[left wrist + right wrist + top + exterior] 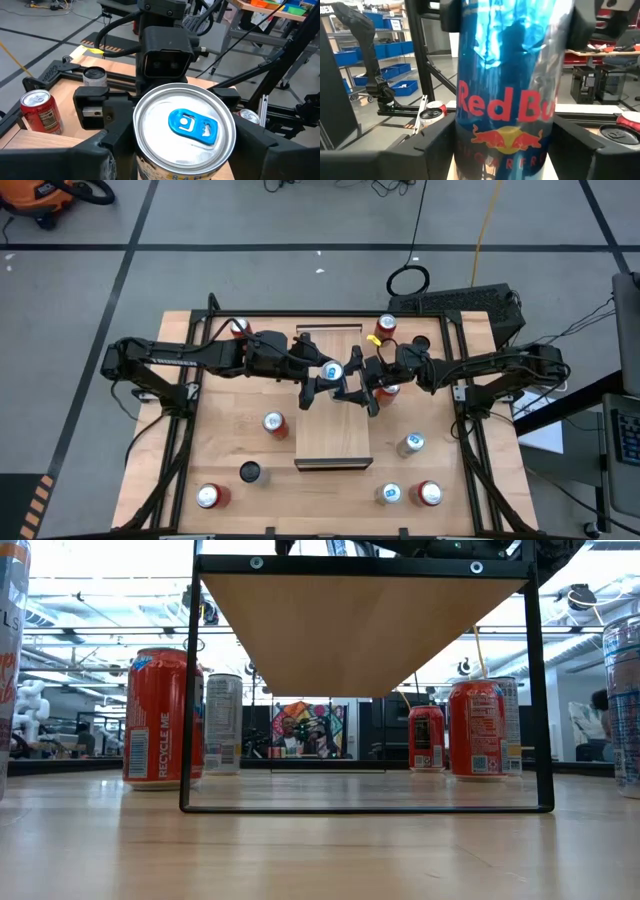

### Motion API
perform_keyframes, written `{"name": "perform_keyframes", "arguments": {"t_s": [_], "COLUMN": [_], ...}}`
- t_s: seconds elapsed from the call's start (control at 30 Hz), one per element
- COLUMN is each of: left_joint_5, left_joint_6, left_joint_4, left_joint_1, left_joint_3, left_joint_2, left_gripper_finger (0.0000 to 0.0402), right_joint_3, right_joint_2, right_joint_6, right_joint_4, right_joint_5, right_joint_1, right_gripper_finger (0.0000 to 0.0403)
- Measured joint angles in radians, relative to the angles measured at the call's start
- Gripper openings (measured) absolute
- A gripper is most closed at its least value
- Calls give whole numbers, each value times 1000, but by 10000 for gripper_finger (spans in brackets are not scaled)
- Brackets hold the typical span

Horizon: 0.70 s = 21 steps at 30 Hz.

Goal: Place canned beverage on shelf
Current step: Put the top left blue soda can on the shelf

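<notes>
Your left pincer and right pincer both bracket the blue-tabbed can above the shelf, fingers flanking it closely, though you can't tell whose grip bears it, its base being cut off.

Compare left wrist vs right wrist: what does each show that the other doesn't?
Left wrist only: the silver lid with blue tab of the can, seen from above; a red can on the table corner; the right arm's wrist camera facing back behind the can.

Right wrist only: the can's blue-and-silver side with Red Bull lettering, and a black-lidded can standing farther off on the table.

Both: the same can between that arm's own dark fingers, left gripper and right gripper, suggesting a handover.
</notes>
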Motion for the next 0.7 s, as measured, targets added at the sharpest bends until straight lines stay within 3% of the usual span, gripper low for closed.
{"name": "perform_keyframes", "arguments": {"t_s": [0.7], "left_joint_5": [20], "left_joint_6": [-7], "left_joint_4": [-5], "left_joint_1": [0], "left_joint_3": [0], "left_joint_2": [0], "left_gripper_finger": [236], "right_joint_3": [1], "right_joint_2": [-1], "right_joint_6": [45], "right_joint_4": [-64], "right_joint_5": [2], "right_joint_1": [-1], "right_gripper_finger": [317]}}
